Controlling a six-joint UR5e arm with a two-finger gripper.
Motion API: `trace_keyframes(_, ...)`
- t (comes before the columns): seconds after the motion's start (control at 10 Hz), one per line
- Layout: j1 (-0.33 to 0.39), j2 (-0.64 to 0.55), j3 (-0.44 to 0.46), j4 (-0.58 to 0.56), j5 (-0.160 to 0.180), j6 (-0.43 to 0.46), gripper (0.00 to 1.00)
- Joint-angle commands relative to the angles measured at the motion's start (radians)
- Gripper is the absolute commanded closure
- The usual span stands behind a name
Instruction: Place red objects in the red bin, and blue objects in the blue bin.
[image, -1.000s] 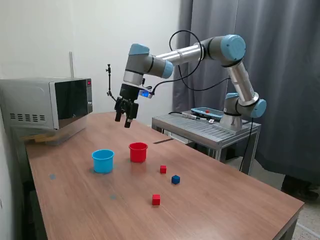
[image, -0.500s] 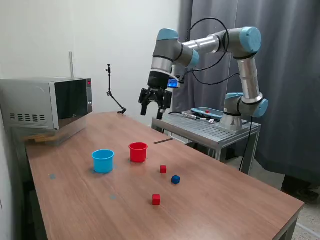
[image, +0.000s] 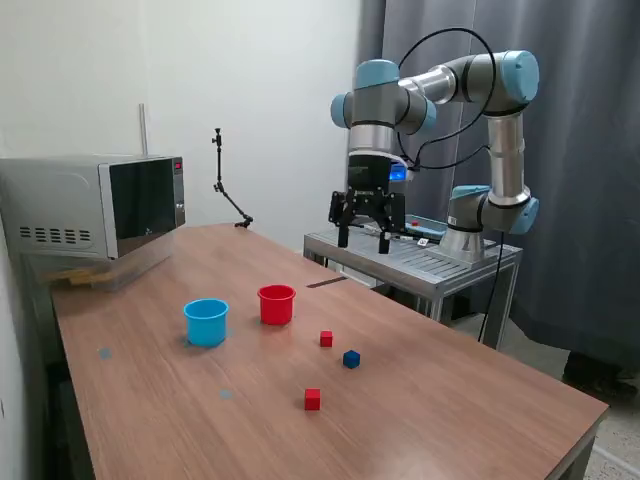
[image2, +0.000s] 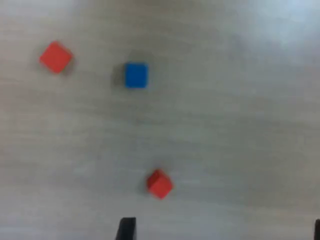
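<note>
1. The gripper (image: 366, 236) is held high in the air above the bench (image: 450, 400), with its two fingers pointing down.
2. The fingers are spread wide apart, and nothing is held between them.
3. In the wrist view, only the dark tips of both fingers are seen at the edge, with bare wood between the fingers.
4. Three small cubes are seen lying on the wood below the gripper.
5. One red cube (image: 326, 339) is placed near the red cup (image: 276, 304), but it is not touching it.
6. A blue cube (image: 351, 359) is found just beside that red cube, on the exterior view's right.
7. Another red cube (image: 312, 399) is set apart from the other two, closer to the bench's front edge.
8. The light blue cup (image: 206, 322) is stood upright near the red cup, on the exterior view's left.
9. What is inside the cups cannot be told.
10. A microwave (image: 95, 215) is seen at the far corner, on the exterior view's left.
</note>
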Motion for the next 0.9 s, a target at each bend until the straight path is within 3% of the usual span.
trace_keyframes(0.0, 0.011, -0.002, 0.057, 0.073, 0.030, -0.040, 0.00)
trace_keyframes(0.2, 0.017, 0.000, 0.106, 0.074, 0.038, -0.041, 0.00)
trace_keyframes(0.3, 0.022, -0.002, 0.118, 0.068, 0.062, -0.040, 0.00)
trace_keyframes(0.5, 0.022, -0.005, 0.118, 0.072, 0.163, -0.032, 0.00)
trace_keyframes(0.6, 0.020, -0.005, 0.115, 0.077, 0.182, -0.032, 0.00)
trace_keyframes(0.8, 0.013, 0.004, 0.117, 0.129, 0.174, -0.034, 0.00)
